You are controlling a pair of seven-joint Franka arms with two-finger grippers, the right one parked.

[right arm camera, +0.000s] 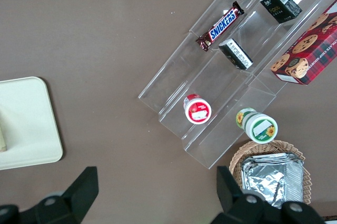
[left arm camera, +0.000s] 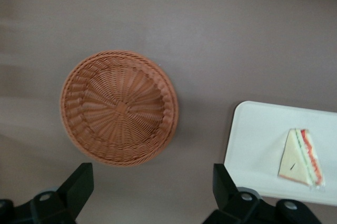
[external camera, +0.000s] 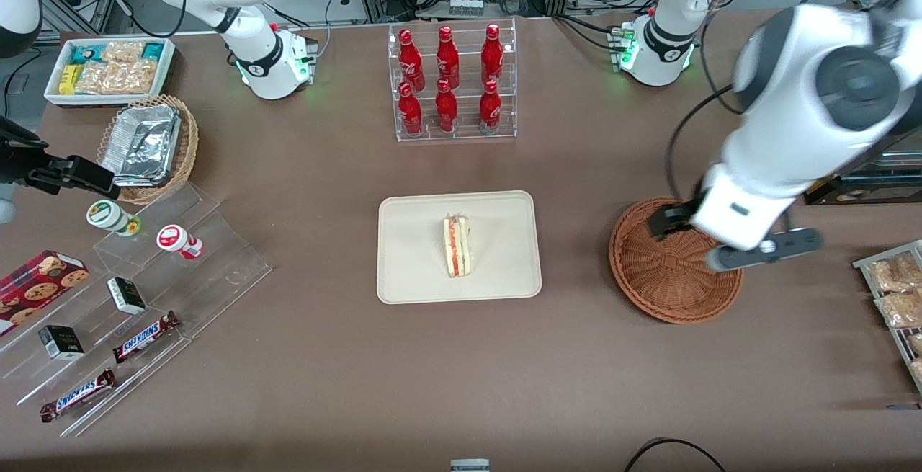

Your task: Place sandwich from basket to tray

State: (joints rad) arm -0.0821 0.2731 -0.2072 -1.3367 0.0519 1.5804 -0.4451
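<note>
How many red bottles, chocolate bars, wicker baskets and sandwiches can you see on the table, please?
Red bottles: 6
Chocolate bars: 2
Wicker baskets: 2
Sandwiches: 1, on the tray
Total: 11
The gripper hangs open above the empty reddish-brown basket.

Glossy white arm segments, dark grey joint caps, black claw (left arm camera: 150,195) fingers, trailing black cable

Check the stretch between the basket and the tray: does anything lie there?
Nothing: bare brown tabletop separates the basket from the tray, seen in front and left wrist views. The open hand hangs above the basket.
</note>
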